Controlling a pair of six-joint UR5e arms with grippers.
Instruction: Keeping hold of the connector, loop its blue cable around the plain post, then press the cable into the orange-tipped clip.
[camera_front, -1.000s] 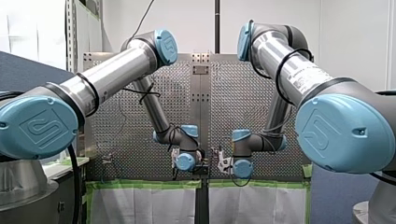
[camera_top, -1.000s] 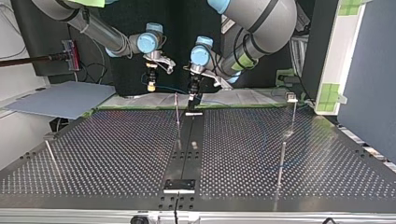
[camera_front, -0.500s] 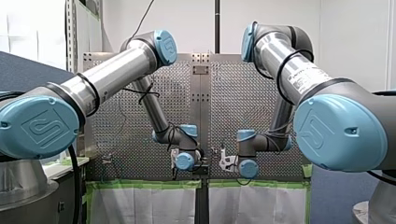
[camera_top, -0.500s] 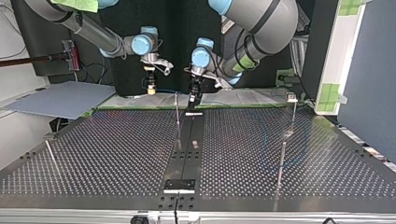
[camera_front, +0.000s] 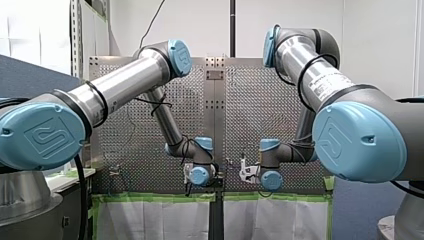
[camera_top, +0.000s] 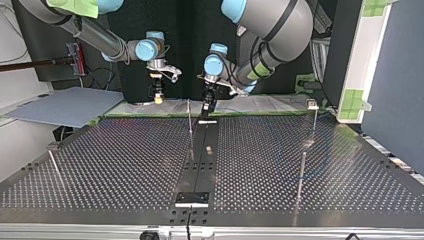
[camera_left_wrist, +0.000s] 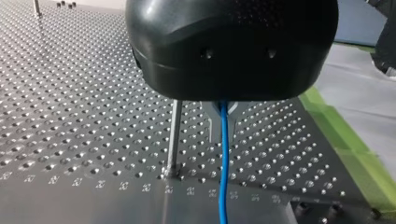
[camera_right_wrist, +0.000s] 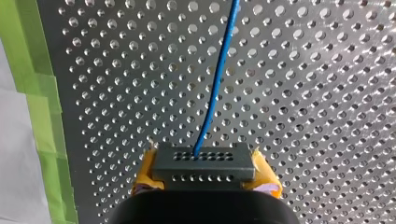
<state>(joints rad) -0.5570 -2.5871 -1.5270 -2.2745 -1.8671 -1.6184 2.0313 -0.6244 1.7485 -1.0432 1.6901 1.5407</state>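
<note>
Shifted toward the top view's left within the last second, my right gripper (camera_top: 158, 96), clamped by its yellow pads (camera_right_wrist: 145, 175) on the connector (camera_right_wrist: 204, 161). Impossible to tell the state of my left gripper (camera_top: 207, 106), poised over the blue cable (camera_left_wrist: 223, 163) beside the plain post (camera_left_wrist: 173, 135). Probably light, limp and slippery; best held by the rigid connector.

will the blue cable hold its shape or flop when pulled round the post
Probably floppy: the cable is thin and curves slightly out of the connector. Likely light, so it should bend round the post with little force.
</note>
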